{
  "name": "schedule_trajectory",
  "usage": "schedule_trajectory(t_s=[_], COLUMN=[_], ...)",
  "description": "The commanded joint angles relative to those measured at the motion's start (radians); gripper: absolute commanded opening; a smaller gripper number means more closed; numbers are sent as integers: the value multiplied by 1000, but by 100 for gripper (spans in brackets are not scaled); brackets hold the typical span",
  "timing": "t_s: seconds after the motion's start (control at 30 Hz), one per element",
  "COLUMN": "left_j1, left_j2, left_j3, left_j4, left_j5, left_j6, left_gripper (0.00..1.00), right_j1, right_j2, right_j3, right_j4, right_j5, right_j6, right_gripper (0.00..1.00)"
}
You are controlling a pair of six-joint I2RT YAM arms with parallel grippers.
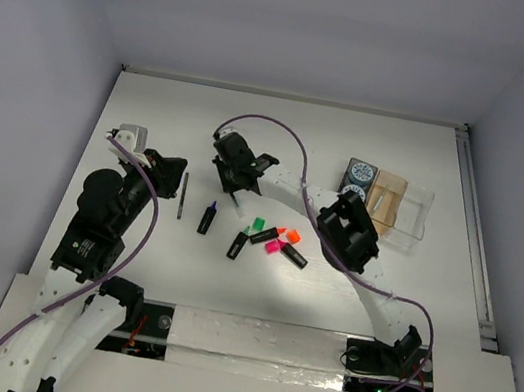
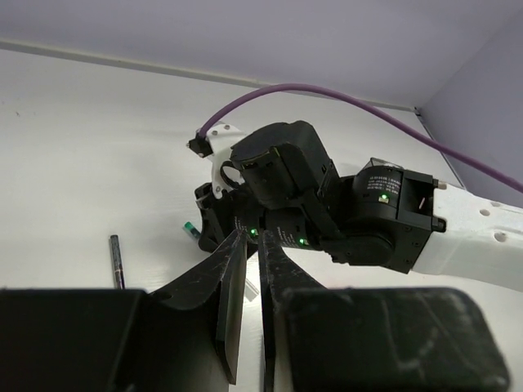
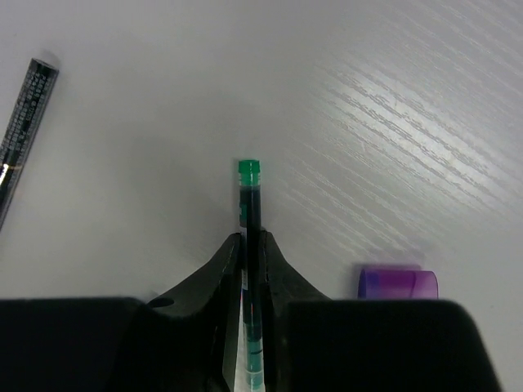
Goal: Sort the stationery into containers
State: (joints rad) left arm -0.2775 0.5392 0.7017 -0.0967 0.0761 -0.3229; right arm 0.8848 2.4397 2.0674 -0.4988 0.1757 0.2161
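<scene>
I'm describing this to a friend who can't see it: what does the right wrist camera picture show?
The right gripper pinches a thin green-tipped pen between its two black fingers, and the pen's tip sticks out past them over a white table. A purple cap lies to the right, and a slim dark pen lies at the upper left.

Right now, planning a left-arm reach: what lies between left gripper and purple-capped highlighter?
A thin black pen lies between left gripper and highlighter; the top view shows it.
</scene>
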Motion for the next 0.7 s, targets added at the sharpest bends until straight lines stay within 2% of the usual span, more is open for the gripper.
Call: schedule_trajectory(t_s=[0.0, 0.2, 0.3, 0.43, 0.47, 0.5, 0.53, 0.57, 0.67], left_j1=[6, 6, 6, 6, 6, 6, 6, 6, 6], left_j2=[-12, -13, -15, -16, -16, -15, -15, -13, -1], left_j3=[35, 32, 28, 25, 25, 24, 25, 25, 24], left_j4=[29, 31, 32, 35, 37, 38, 38, 40, 40], left_j5=[7, 8, 13, 19, 21, 25, 25, 25, 30], left_j6=[-2, -2, -4, -2, -4, -2, -2, -2, -4], left_gripper=[9, 9, 10, 12, 12, 12, 13, 13, 13], right_j1=[9, 0, -47, -176, -246, -282, -317, -386, -484], right_j2=[-76, -301, -457, -652, -695, -738, -821, -858, -957], right_j3=[-55, -183, -337, -571, -625, -732, -783, -829, -952], right_j4=[122, 293, 363, 376, 378, 388, 396, 399, 394], right_j5=[37, 103, 153, 183, 183, 182, 191, 196, 193], right_j6=[94, 158, 167, 196, 203, 210, 216, 220, 216], right_gripper=[0, 0, 0, 0, 0, 0, 0, 0, 0])
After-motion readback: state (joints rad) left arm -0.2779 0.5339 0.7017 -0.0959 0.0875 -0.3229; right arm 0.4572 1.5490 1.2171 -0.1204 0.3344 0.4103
